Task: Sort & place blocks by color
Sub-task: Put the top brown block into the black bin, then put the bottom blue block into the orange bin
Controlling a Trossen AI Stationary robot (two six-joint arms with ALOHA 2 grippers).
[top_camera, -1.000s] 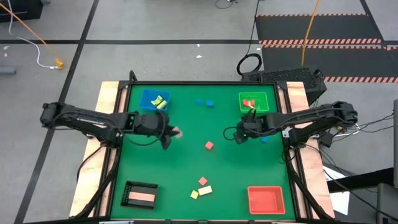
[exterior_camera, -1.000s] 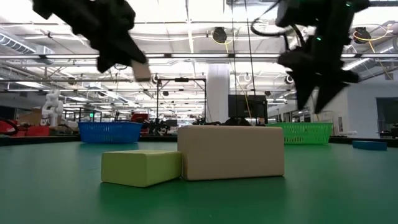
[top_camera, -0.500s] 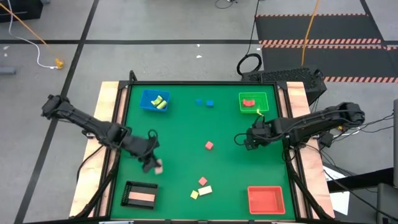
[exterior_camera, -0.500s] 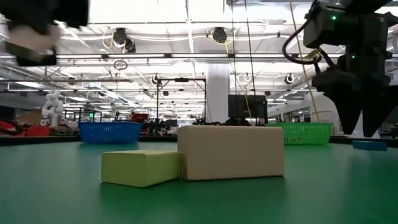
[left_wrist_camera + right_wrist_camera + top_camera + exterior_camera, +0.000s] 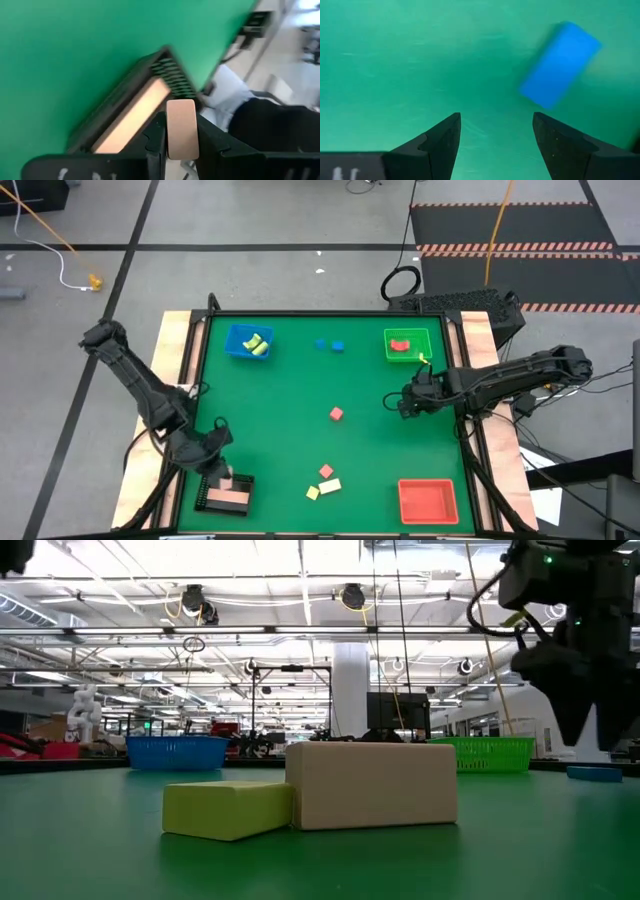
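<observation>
Sorting was partly done: the left gripper (image 5: 181, 150), clamped on a pink block (image 5: 181, 129), hung over the black tray (image 5: 224, 493), the right gripper (image 5: 495, 137) stood apart near a blue block (image 5: 559, 64), and other blocks (image 5: 323, 481) lay loose beside that tray

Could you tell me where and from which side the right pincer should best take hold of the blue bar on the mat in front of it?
Grip the blue bar across its two long sides at mid-length, coming straight down from above. It lies flat and alone on the mat, and sits skewed to the open right pincer, so the wrist probably needs turning first.
</observation>
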